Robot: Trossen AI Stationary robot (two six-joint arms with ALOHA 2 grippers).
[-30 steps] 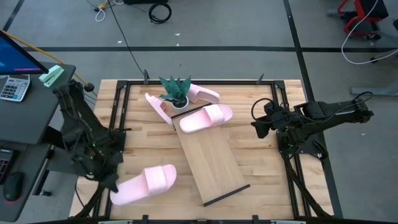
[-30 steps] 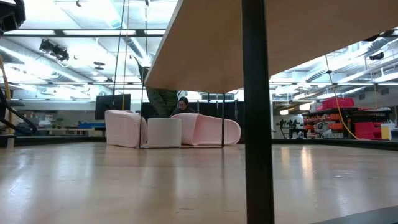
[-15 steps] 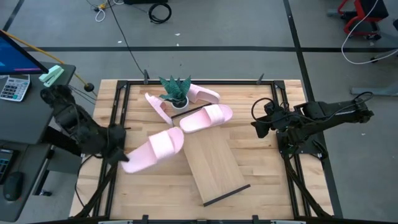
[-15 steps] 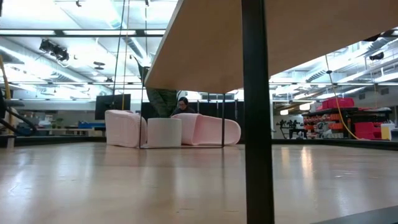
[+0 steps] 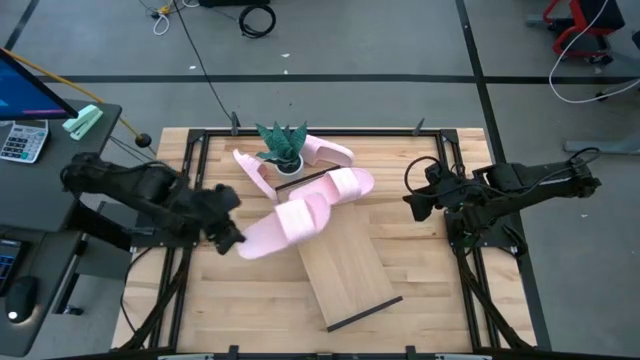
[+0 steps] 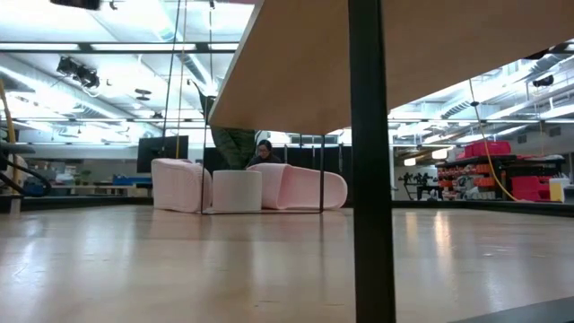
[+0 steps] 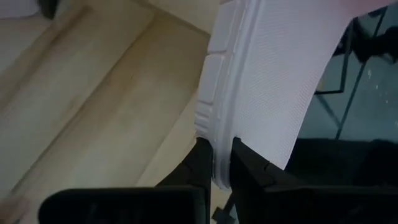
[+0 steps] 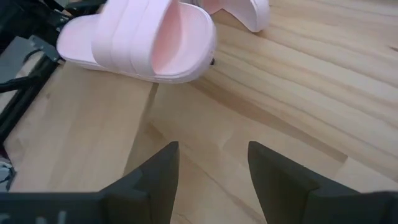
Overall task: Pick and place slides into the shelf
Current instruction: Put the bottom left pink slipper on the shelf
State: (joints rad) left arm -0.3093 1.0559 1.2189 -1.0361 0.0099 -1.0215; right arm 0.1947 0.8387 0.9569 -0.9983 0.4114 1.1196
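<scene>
Pale pink foam makes up every slide here: soft, matte, rounded at toe and heel, each with one wide strap. The left end effector (image 5: 228,238) pinches the rim of one pink foam slide (image 5: 285,222), its two dark fingers (image 7: 202,163) nearly together on the sole's thin edge; the left wrist view shows the sole's fine dotted tread and ribbed side wall. This slide hangs above the counter (image 5: 420,270) at the far-left end of the long light-wood shelf board (image 5: 340,262), whose smooth surface lies skewed across the butcher-block planks, a thin black rail (image 5: 365,311) at its near end.

A second pink slide (image 5: 345,184) rests across the shelf board's far end, just beside the carried one. Two more lie farther back: a third pink slide (image 5: 253,172) tilted on its edge to the left of a small white pot holding a spiky green plant (image 5: 282,147), and a fourth pink slide (image 5: 328,152) to its right, both close against the pot.

The right end effector (image 5: 412,206) waits near the counter's right edge, its fingers (image 8: 157,169) spread well apart with nothing between them, bare wood beneath. The near half of the shelf board is bare, as is the counter's near-left corner. Black frame bars (image 5: 192,180) run along the counter's left and right sides.
</scene>
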